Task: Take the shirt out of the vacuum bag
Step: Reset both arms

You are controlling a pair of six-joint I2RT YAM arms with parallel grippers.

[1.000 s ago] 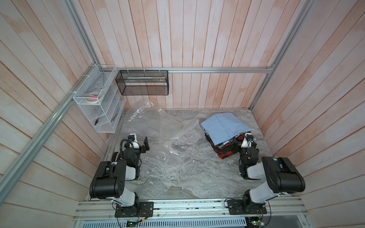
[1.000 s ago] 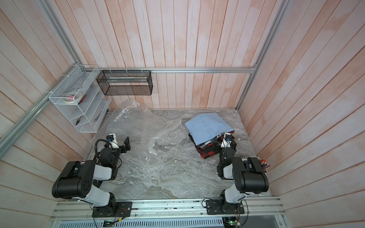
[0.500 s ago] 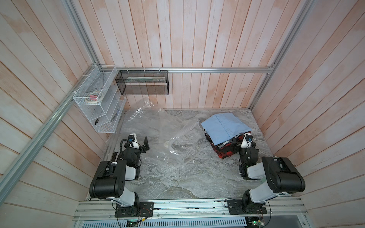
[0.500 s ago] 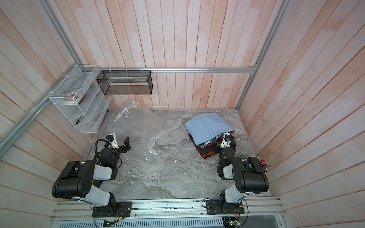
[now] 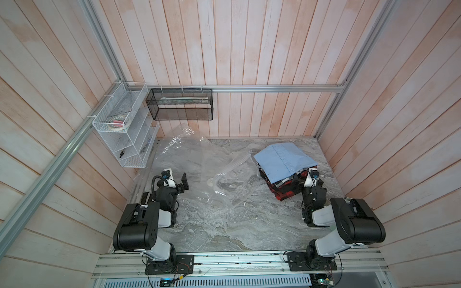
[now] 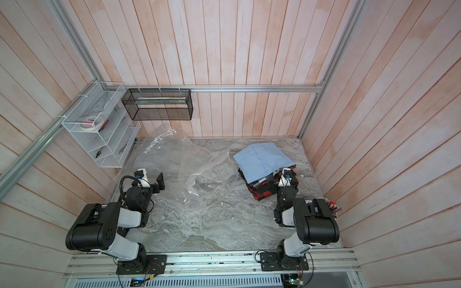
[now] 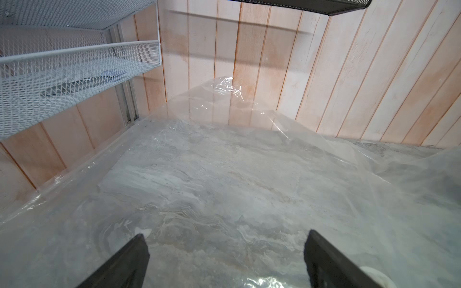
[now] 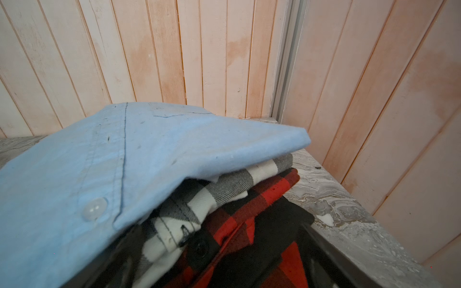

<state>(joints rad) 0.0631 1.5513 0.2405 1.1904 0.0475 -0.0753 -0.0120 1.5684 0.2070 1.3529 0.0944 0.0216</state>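
Observation:
The clear vacuum bag [image 5: 197, 162] [image 6: 174, 159] lies flat and crumpled on the left half of the marble table, its mouth strip [image 5: 234, 165] curling up in the middle and its white valve [image 5: 210, 181] showing. No cloth shows inside it. A folded light-blue shirt [image 5: 282, 159] [image 8: 124, 162] tops a stack at the right, outside the bag. My right gripper [image 5: 301, 179] [image 8: 217, 239] is open, its fingers straddling the stack's near corner. Over the bag [image 7: 224, 162], my left gripper [image 5: 175, 179] [image 7: 225, 234] hangs open and holds nothing.
Under the blue shirt lie a white-and-grey plaid shirt [image 8: 224, 189] and a red-and-black plaid one [image 5: 284, 194]. A white wire shelf [image 5: 124, 134] and a black mesh basket [image 5: 179, 104] hang at the back left. Wooden walls close in the table [image 5: 249, 224].

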